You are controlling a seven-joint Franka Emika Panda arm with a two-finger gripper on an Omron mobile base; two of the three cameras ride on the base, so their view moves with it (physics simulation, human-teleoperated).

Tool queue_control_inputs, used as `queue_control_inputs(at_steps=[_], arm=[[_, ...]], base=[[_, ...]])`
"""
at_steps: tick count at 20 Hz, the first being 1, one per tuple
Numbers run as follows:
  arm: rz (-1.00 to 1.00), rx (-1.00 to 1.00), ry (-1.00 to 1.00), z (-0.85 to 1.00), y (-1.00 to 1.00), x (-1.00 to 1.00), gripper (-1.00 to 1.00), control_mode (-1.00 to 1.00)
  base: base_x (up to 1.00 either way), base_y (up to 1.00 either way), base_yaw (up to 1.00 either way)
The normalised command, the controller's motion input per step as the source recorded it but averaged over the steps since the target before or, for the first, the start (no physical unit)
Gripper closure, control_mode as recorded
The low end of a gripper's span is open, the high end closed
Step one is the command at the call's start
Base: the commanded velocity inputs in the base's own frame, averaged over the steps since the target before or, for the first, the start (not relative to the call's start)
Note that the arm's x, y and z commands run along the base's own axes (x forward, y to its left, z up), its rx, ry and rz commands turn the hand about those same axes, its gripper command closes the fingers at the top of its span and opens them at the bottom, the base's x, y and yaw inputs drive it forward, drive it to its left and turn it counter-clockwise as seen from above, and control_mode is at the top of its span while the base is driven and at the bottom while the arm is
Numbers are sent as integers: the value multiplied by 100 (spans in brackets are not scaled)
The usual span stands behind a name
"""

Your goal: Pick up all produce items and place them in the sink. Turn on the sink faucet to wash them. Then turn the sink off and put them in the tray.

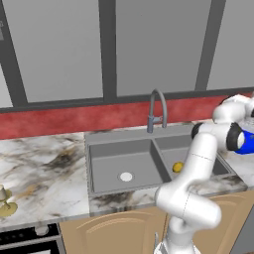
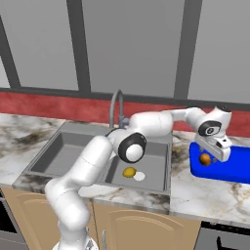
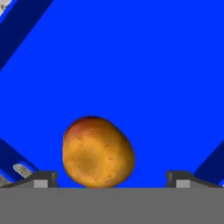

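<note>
Hovering over the blue tray point(image 2: 234, 168), the gripper point(image 2: 211, 155) is standing with its jaws spread wide and gripping nothing. In the hand view its two dark fingertips point(image 3: 43, 178) are sitting well apart, with a clear gap on each side of the orange fruit point(image 3: 98, 151), which is lying between and just below them on the tray floor. That fruit is looking nearly round, slightly egg-shaped, with its longer axis tilting a little across the line between the fingers; which end is the stem end cannot be told. It appears already delivered.

The yellow fruit point(image 2: 129, 172) is waiting in the right basin of the sink point(image 2: 58, 161), beside the pale drain point(image 2: 139, 176), well apart from the gripper and to its left across the counter. Its long axis is running roughly along the basin's front wall, so the arm will probably be swinging back towards the faucet point(image 2: 116, 107) side for it.
</note>
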Motion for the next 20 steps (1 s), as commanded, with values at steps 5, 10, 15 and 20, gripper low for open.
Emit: queue_control_inputs(at_steps=[5, 10, 15, 20], arm=[[0, -5, -25, 23, 72, -100, -100, -100], [0, -12, -8, 11, 100, -84, -100, -100], [0, -16, 0, 11, 100, -52, -100, -100], [0, -8, 12, 1, 100, -12, -100, -100]], base=[[0, 0, 0], [0, 0, 0], [0, 0, 0], [0, 0, 0]])
